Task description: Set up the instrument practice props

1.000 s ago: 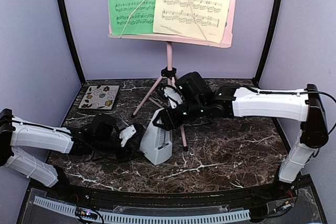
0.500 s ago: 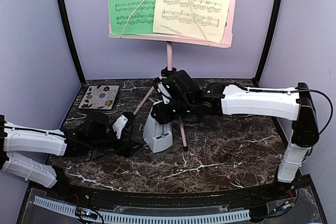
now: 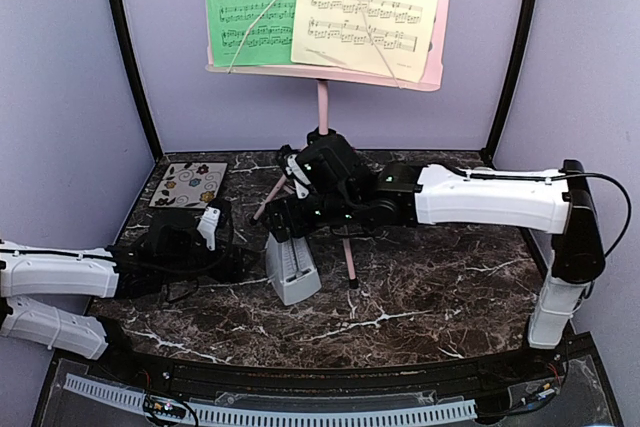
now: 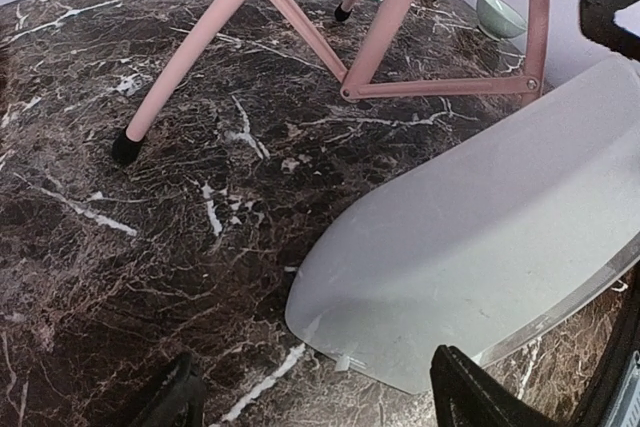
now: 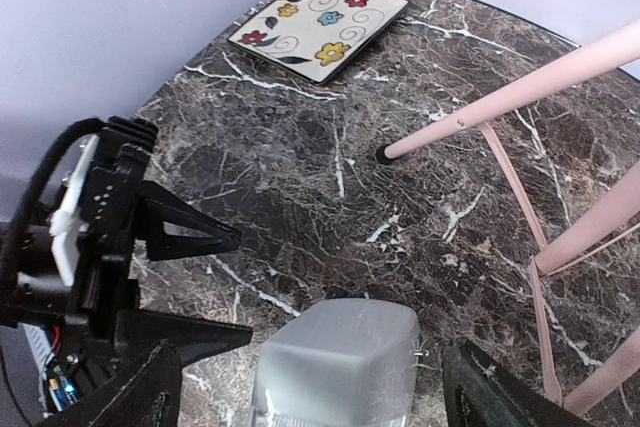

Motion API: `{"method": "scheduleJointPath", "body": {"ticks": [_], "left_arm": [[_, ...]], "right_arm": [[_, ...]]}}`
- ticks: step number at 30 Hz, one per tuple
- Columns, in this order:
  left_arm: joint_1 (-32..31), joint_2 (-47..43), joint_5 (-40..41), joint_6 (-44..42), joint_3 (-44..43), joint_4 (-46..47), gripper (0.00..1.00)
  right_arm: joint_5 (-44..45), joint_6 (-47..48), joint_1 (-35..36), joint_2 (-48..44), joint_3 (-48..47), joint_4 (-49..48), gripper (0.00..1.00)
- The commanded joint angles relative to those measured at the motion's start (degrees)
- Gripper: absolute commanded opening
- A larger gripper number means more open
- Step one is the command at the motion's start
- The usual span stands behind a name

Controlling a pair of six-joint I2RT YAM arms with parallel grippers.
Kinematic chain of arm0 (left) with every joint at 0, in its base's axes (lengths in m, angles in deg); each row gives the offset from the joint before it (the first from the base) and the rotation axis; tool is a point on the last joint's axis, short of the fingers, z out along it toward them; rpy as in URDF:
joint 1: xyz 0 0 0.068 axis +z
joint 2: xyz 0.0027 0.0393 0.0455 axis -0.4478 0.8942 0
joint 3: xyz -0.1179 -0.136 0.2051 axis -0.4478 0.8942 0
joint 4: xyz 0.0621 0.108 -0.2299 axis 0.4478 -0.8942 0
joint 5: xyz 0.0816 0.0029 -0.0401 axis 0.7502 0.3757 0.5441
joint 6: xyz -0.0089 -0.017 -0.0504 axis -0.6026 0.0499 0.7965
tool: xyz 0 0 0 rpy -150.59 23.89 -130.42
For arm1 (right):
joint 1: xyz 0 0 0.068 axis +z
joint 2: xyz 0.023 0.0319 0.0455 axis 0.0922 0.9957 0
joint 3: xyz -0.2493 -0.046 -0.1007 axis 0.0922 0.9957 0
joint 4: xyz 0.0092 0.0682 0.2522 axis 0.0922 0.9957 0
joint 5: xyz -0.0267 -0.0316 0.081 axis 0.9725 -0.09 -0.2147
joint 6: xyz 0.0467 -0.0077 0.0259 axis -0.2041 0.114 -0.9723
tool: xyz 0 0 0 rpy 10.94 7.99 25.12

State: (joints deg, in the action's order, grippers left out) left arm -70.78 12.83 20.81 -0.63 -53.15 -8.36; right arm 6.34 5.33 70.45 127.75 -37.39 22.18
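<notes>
While left hand (image 5: 240, 285) and right hand (image 5: 315, 387) gape, wrist views crop the metronome (image 3: 292, 269).

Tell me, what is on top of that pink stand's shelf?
Two sheet-music pages lean there side by side: a green page and a pale-yellow page. They cover nearly all of the pink music stand's desk; only its edges show.
</notes>
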Motion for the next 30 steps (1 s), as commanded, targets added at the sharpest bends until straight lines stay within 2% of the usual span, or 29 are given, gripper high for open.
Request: {"method": "scheduleJointPath", "body": {"ticks": [1,3,5,7,10,16,22,30], "left_arm": [[1.12,-2.66,0.26,2.79,1.48,-0.53,0.80],[1.56,-3.76,0.29,3.76,1.82,-1.28,0.79],[1.99,-4.96,-0.18,4.91,2.43,-1.53,0.77],[2.38,-5.94,-0.62,5.99,2.91,-1.76,0.73],[2.68,-6.10,-2.17,6.93,2.72,-2.56,0.67],[3.07,-3.24,-3.73,12.00,1.50,-3.98,0.55],[3.62,-0.34,-5.12,16.94,-0.47,-5.39,0.51],[4.54,-0.05,-4.21,19.33,-2.24,-7.98,0.51]], "right_arm": [[-5.99,-1.02,-2.28,-7.73,4.68,-5.02,0.92],[-8.33,-0.63,-4.12,-11.34,8.78,-5.78,0.90],[-10.67,0.66,-6.28,-15.14,13.77,-7.28,0.83],[-11.60,2.42,-8.25,-17.31,17.29,-7.08,0.72],[-10.51,6.60,-9.21,-17.55,19.15,-5.78,0.50],[-12.04,10.27,-9.15,-12.67,18.17,-7.81,0.26],[-9.56,12.36,-8.35,-6.17,16.67,-7.73,0.17],[-12.63,13.08,-6.10,-3.20,19.22,-14.70,0.15]]}}
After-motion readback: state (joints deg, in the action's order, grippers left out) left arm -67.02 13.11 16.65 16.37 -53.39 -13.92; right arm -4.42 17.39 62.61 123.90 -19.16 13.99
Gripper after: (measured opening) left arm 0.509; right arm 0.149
